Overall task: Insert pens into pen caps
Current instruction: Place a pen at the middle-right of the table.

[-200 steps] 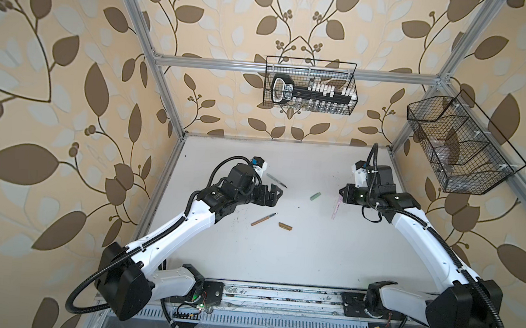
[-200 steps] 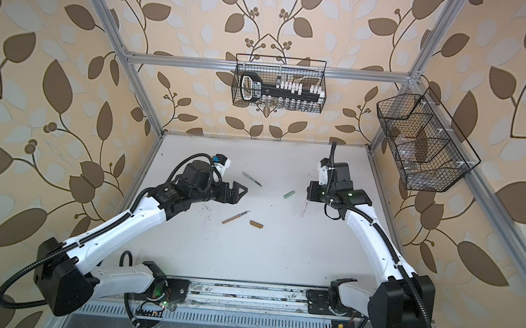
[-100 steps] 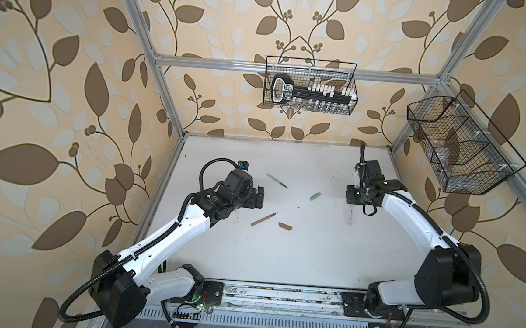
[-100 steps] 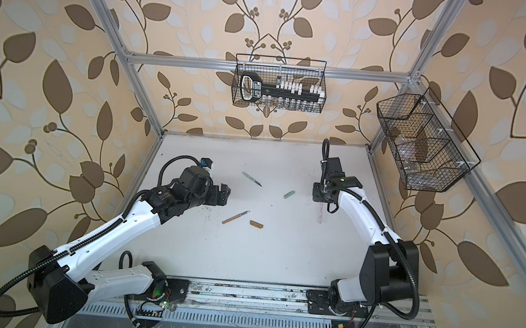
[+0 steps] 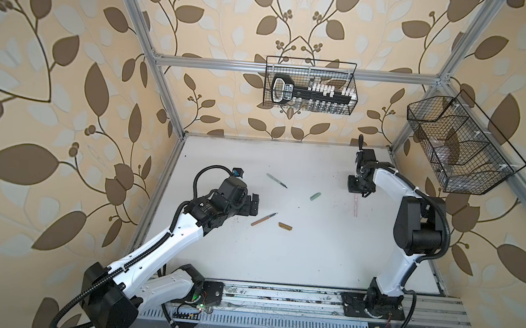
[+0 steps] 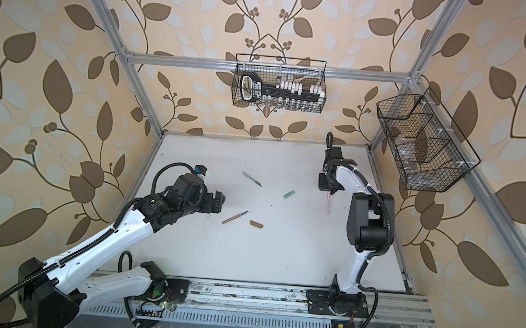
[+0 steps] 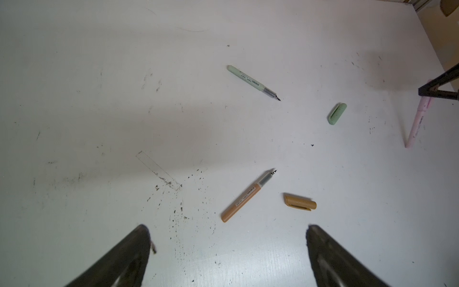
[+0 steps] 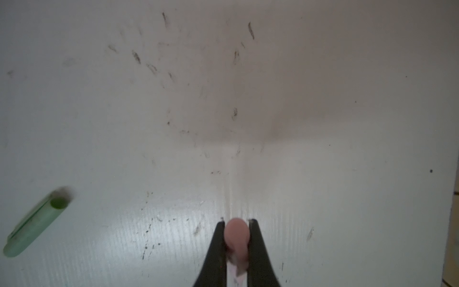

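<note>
Brown is met first, nearest the arms' bases. The brown pen (image 7: 246,197) is laid flat on the white table (image 5: 279,267), bare tip pointed away and to the right. The brown cap (image 7: 300,202) is set just beside it, not touching. Both are found just ahead of the left pincer (image 7: 226,226), whose jaws are spread wide with nothing between them. Only its blurred fingertips (image 7: 129,253) are shown in the wrist view, the rest being cut off. A printed strip and barcode are made out on the brown barrel, too small to be read.

Further out, the green cap (image 7: 337,113) is seen lying alone, well apart from both pincers, its open mouth caught by the right wrist camera. Beyond it and to the left, the green pen (image 7: 250,80) is laid uncapped, its print likewise unreadable.

On the right, the pink pen (image 5: 355,206) is clamped at its far end by the right pincer (image 8: 236,223), jaws drawn tight on it, free end pointed back toward the near edge. Whether a cap is fitted cannot be told.

On the back wall a wire basket (image 5: 310,85) is hung. A black tool is held in it, its white label illegible.
</note>
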`<state>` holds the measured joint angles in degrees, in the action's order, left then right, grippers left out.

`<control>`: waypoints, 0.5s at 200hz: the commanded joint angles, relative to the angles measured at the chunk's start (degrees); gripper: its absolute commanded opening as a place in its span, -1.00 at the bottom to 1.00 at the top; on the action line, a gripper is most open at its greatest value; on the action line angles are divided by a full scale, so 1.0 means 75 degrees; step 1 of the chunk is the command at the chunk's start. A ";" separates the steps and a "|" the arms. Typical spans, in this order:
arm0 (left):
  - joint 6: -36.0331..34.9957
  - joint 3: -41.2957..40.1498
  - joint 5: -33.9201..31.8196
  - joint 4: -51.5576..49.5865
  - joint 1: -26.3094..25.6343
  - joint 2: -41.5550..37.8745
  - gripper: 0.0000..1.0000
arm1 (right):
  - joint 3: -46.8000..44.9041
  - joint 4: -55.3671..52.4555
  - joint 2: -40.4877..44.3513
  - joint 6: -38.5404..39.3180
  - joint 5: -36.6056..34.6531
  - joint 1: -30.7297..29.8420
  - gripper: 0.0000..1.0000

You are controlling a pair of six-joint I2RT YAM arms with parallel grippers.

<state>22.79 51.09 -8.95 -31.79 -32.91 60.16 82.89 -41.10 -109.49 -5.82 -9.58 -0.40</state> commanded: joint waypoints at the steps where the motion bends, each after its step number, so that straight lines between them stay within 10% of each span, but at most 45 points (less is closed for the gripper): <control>1: 0.0079 -0.0074 0.0153 0.0184 0.0040 -0.0070 0.97 | 0.0384 -0.0237 -0.0449 0.0316 0.0224 0.0119 -0.92; 100: 0.0055 -0.0131 -0.0240 -0.0135 0.0039 -0.0552 0.97 | 0.0562 0.0085 -0.1051 0.0249 0.0456 0.0242 -0.13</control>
<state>22.76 50.61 -9.32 -32.53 -32.91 57.84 86.04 -40.88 -117.43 -4.71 -7.62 1.17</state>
